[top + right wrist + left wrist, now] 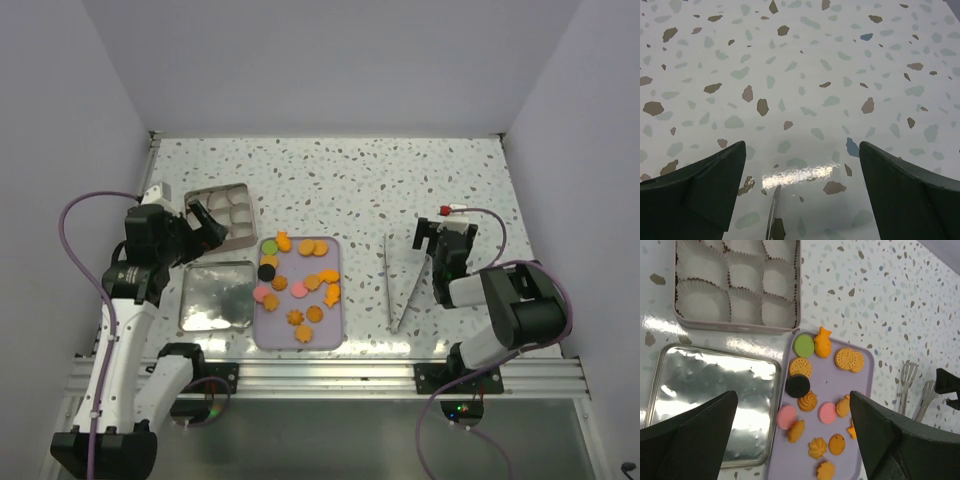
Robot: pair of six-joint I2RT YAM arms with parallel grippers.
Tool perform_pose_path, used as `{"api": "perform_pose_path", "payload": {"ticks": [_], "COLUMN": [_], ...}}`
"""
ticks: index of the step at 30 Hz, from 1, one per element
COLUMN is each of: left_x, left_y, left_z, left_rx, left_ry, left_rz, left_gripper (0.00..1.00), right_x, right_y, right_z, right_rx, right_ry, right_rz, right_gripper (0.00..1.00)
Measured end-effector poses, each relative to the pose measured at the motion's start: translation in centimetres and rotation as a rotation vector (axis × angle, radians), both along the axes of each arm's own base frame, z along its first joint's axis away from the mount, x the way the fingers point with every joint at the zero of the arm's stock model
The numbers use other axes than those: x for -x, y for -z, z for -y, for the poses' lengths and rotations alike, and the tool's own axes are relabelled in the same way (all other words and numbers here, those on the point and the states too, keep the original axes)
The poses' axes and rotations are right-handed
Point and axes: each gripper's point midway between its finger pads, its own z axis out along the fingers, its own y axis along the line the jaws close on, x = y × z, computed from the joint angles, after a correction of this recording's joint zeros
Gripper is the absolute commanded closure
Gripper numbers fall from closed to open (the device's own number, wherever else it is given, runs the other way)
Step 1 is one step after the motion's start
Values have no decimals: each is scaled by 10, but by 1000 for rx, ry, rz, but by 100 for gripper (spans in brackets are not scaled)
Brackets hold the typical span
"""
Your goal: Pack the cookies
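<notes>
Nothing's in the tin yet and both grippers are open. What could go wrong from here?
The cookies crowd the tray, some touching, so a grab may nudge neighbours off. The tongs lie flat, thin and likely slippery to lift. The paper cups in the tin look light; a dropped cookie might tip one.

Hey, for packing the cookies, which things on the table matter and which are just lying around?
For the job: cookies, purple tray under them, tin with paper cups, tongs.
Lying about: shiny lid beside the tray, likely not needed until closing.
</notes>
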Motion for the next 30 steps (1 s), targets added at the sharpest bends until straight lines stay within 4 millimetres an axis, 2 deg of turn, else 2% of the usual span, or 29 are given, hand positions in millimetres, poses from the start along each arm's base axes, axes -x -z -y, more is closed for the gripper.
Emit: {"api": "perform_pose_path", "payload": {"ticks": [6, 12, 14, 16, 18, 20, 21, 23, 28, 30], "left_x": [20, 39, 43, 45, 46, 46, 46, 46, 44, 43], "left_y": [5, 4, 5, 4, 1, -5, -7, -9, -14, -15], "left_z": [9, 8, 7, 6, 5, 5, 5, 5, 5, 6], "left_rx": [33, 70, 65, 61, 58, 55, 54, 50, 38, 34], "left_ry": [37, -7, -15, -18, -19, -15, -14, -11, 4, 14], "left_rz": [-107, -144, -154, -161, -157, -139, -130, -124, -118, -117], "left_gripper": [0, 0, 0, 0, 0, 0, 0, 0, 1, 1], "right_x": [-2, -1, -13, -34, -55, -60, -58, -45, 30, 54], "right_y": [-3, -9, -33, -72, -120, -156, -166, -168, -110, -96], "right_z": [0, 2, 0, -8, -23, -37, -43, -47, -33, -29], "right_rx": [-2, 3, -13, -72, -141, -205, -234, -269, -271, -261], "right_ry": [0, 19, 35, 37, 4, -39, -47, -32, 108, 149], "right_rz": [16, -25, -65, -72, -69, -99, -120, -181, -545, -662], "right_gripper": [1, 1, 1, 1, 1, 1, 1, 1, 3, 4]}}
